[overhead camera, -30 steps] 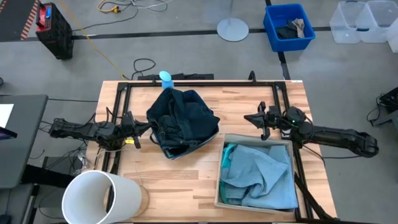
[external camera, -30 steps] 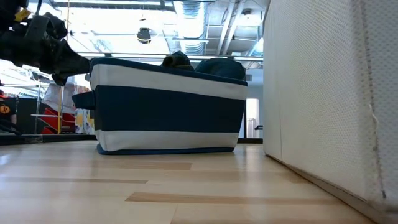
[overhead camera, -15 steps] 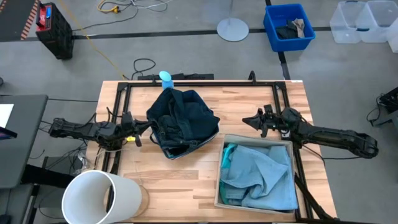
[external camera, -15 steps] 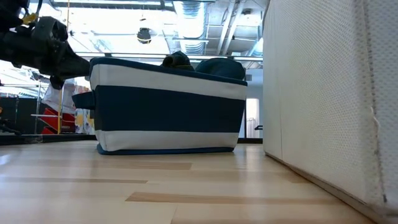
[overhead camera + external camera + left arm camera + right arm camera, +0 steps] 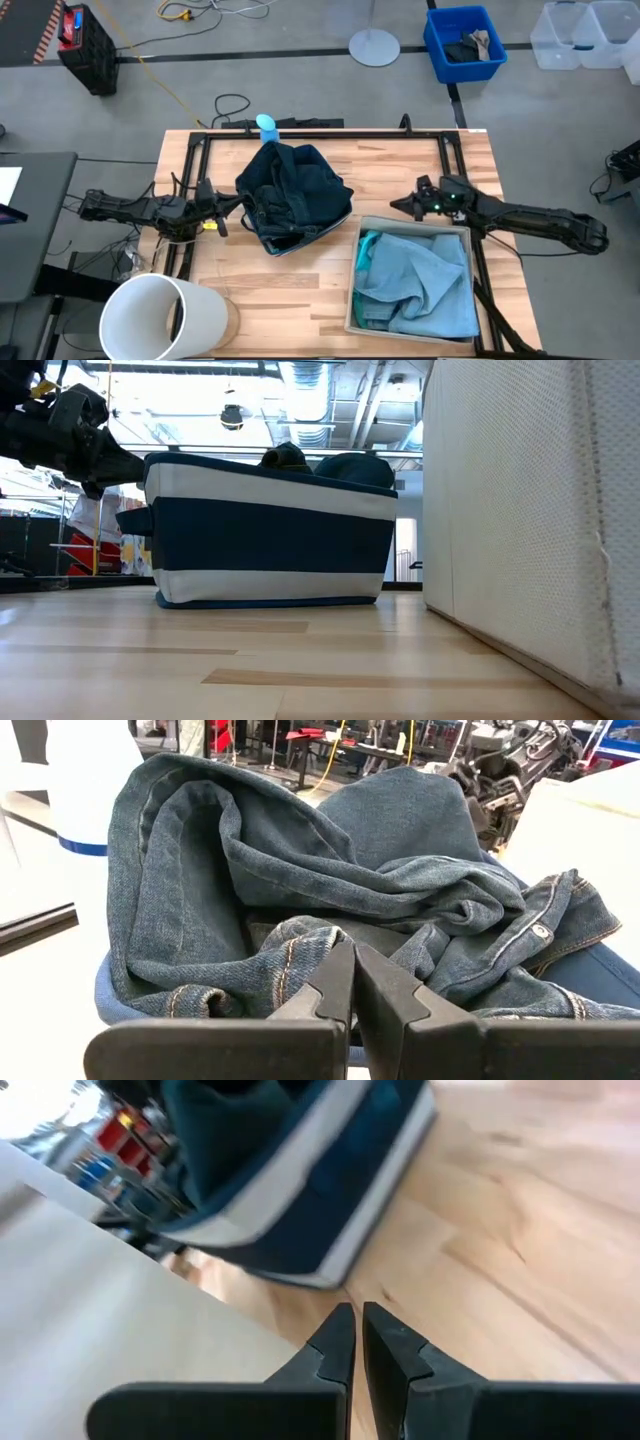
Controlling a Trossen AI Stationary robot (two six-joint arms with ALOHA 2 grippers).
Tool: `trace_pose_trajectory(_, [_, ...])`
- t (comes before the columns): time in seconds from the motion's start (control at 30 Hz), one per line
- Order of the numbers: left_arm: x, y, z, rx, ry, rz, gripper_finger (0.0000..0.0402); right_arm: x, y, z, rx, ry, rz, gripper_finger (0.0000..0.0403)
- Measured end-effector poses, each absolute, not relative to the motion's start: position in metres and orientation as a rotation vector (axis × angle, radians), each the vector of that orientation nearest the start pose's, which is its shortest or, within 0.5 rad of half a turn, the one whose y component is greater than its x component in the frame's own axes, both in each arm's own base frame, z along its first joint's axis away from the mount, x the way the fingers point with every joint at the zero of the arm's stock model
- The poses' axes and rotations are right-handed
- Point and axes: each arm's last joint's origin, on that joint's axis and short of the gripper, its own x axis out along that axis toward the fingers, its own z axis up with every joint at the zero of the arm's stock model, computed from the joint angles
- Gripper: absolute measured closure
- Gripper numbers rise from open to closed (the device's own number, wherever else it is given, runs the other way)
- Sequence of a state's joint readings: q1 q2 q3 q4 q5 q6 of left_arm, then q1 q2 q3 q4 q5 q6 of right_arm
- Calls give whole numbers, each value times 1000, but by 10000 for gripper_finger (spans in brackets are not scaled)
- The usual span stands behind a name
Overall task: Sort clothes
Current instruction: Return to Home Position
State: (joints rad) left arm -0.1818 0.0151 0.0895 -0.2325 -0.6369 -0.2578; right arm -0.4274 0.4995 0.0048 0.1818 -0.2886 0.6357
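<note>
Right gripper [image 5: 400, 204]: lowers and turns over bare wood, ends closer to far rim of tan organizer [image 5: 415, 221]. From above, outline slims from broad crosswise shape to narrow point; green wrist light moves with it. Left gripper [image 5: 220, 207]: stays at navy-and-white organizer [image 5: 270, 550]; in low view sits marginally lower.

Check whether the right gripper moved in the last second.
Yes. In the high view the right gripper has lowered near the far rim of the tan box.
</note>
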Motion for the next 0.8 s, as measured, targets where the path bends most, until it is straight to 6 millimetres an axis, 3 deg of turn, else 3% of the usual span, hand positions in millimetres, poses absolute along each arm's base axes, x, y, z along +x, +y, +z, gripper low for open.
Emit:
trace_pose_trajectory(0.23, [87,1,171,-190,87,470,393,112,-42,127,775,343,-263,361])
trace_pose_trajectory(0.8, [87,1,171,-189,87,470,393,112,-42,126,779,353,-270,361])
